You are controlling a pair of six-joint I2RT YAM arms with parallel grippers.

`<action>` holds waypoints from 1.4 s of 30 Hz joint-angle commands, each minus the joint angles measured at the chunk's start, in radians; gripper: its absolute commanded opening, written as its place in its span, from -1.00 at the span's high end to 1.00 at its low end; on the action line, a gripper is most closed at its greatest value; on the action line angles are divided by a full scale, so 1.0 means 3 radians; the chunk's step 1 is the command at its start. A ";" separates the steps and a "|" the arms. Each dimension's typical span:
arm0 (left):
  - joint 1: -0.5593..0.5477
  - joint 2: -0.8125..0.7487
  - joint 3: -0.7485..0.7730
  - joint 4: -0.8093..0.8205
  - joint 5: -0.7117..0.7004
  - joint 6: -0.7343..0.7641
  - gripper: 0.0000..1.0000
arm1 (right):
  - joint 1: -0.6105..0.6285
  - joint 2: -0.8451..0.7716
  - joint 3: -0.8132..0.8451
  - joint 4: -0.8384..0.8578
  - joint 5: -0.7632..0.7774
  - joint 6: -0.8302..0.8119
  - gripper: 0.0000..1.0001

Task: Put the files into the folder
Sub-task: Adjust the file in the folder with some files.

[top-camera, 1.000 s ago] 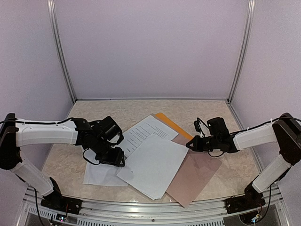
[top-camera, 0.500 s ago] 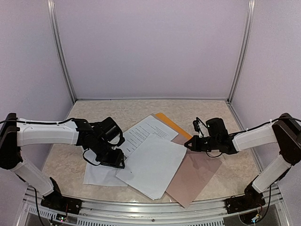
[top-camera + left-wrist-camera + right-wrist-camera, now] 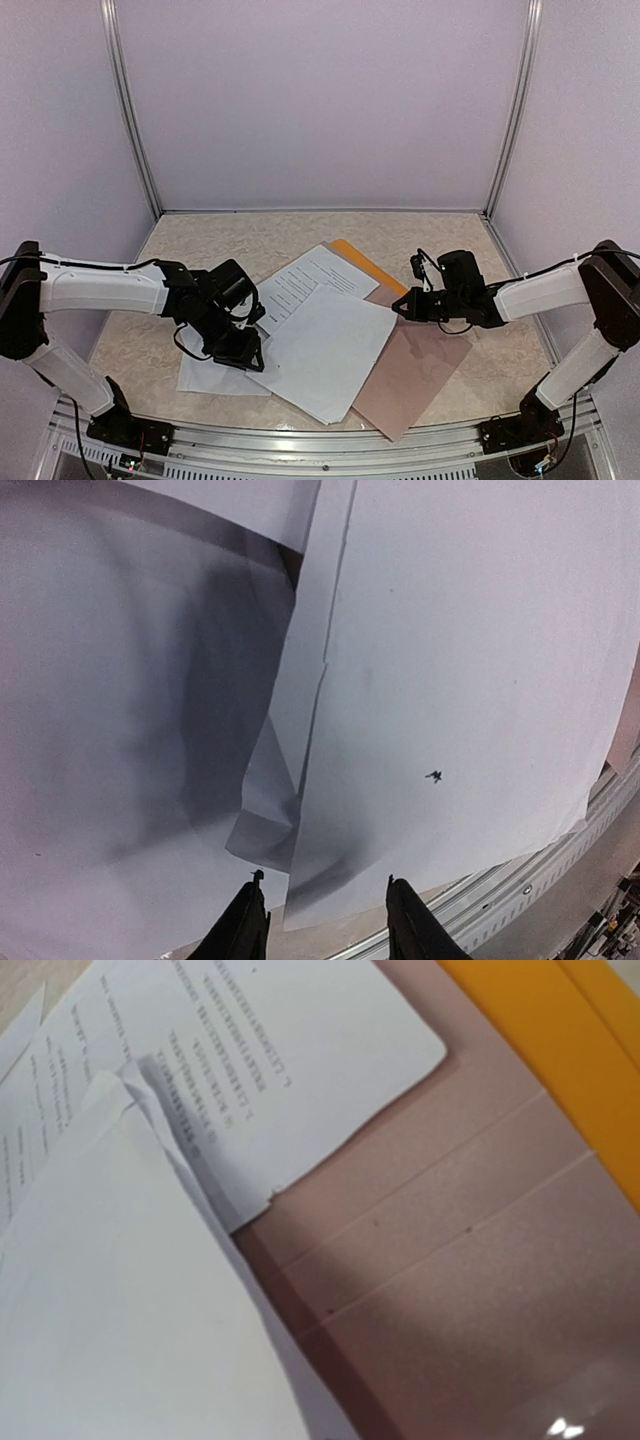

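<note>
Overhead view: the files (image 3: 325,350), several white sheets, lie fanned across the middle of the worktop (image 3: 250,235), with a blank-faced sheet uppermost, a printed one behind it and another jutting out at the near left. They overlap the folder (image 3: 368,264), of which only an orange strip shows at the far edge of the pile, and a pinkish-brown board (image 3: 420,370) that sticks out at the near right. The left fingers (image 3: 245,352) are lowered at the near left edge of the top sheet. The right fingers (image 3: 400,306) are closed, their tip at that sheet's right corner; whether they pinch paper cannot be told. Left wrist view: the two finger tips stand apart, unclamped, and the near corner of the top sheet lies between them over a lower sheet. Right wrist view: a printed sheet with a rounded corner lies on the board, blank sheets overlap it at the left, and the folder fills the upper right corner.
</note>
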 commanded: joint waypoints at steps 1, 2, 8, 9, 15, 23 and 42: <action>0.0058 0.0095 -0.0085 0.0136 0.0167 -0.0029 0.25 | 0.0039 -0.0046 -0.0025 -0.0043 0.0045 -0.0019 1.00; 0.0064 0.0107 -0.0093 0.0148 0.0182 -0.0029 0.28 | 0.0041 -0.0053 -0.0025 -0.0043 0.0050 -0.0019 1.00; 0.0104 0.0118 -0.0116 0.0170 0.0234 -0.0049 0.33 | 0.0044 -0.0049 -0.0025 -0.0059 0.0061 -0.0029 1.00; 0.0113 0.0118 -0.0125 0.0173 0.0245 -0.0049 0.36 | 0.0044 -0.0046 -0.0025 -0.0055 0.0057 -0.0029 1.00; 0.0136 0.0096 -0.0127 0.0163 0.0266 -0.0054 0.52 | 0.0049 -0.0034 -0.0025 -0.0055 0.0056 -0.0034 1.00; 0.0162 0.0083 -0.0092 0.0134 0.0287 -0.0042 0.80 | 0.0054 -0.0039 -0.0030 -0.0068 0.0056 -0.0034 1.00; 0.0242 0.0025 0.0017 -0.0040 0.0186 0.0013 1.00 | 0.0059 -0.0049 0.0018 -0.0110 0.0029 -0.0089 1.00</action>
